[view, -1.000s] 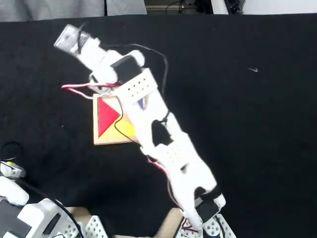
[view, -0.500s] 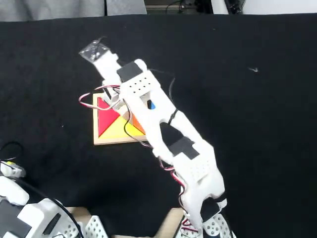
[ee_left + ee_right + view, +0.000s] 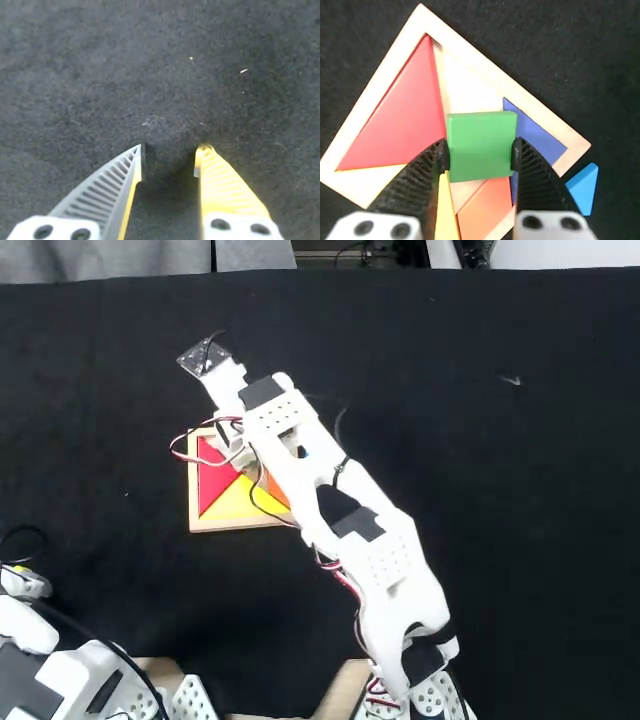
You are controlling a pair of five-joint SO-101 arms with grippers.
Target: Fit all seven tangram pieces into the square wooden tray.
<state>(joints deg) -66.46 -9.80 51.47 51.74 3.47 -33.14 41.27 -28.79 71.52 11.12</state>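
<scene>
My right gripper (image 3: 479, 152) is shut on a green square piece (image 3: 480, 145), held above the middle of the square wooden tray (image 3: 395, 62). In the tray lie a large red triangle (image 3: 400, 120), a yellow piece (image 3: 445, 215), an orange piece (image 3: 485, 210) and a blue piece (image 3: 535, 135). A pale bare patch of tray floor (image 3: 465, 92) shows beyond the green square. A small blue triangle (image 3: 582, 187) lies on the cloth just outside the tray's corner. In the high view the right arm (image 3: 330, 510) stretches over the tray (image 3: 193, 495). My left gripper (image 3: 167, 155) is open over bare black cloth.
Black cloth (image 3: 500, 490) covers the whole table, with wide free room to the right of the tray and behind it. The left arm (image 3: 40, 660) sits at the table's near left corner. Loose red and white cables (image 3: 195, 450) hang over the tray's far edge.
The right arm's wrist has swung to the right and drawn in a little over the tray. The left arm has stayed where it was.
</scene>
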